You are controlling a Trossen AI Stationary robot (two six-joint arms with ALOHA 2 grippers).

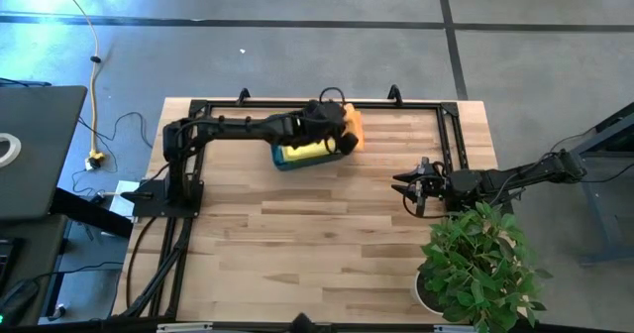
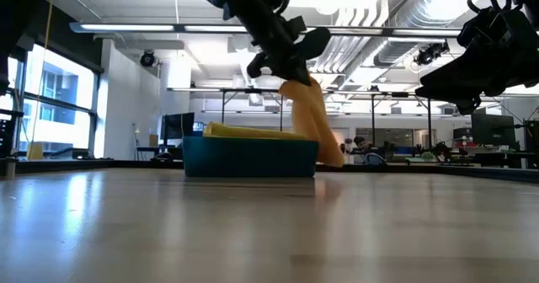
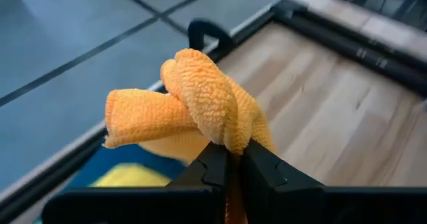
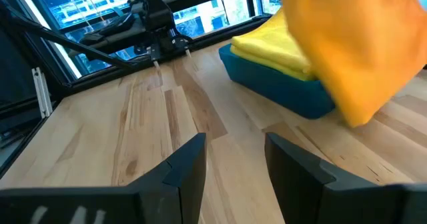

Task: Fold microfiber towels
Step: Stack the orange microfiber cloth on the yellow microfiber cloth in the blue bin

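Clamped between the closed fingers of the left gripper, a soft, limp orange microfiber towel hung bunched beside the rigid teal plastic bin, likely needing corner holds; the right gripper waited open.

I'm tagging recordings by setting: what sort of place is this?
Probably a robotics lab in an open-plan office: exposed ceiling ducts and desks with monitors behind the wooden table, which carries a black frame.

The soft orange microfiber towel is cut off by pic edge in right wrist view. The rigid teal plastic bin is partly hidden under left arm, its contents mostly visible.
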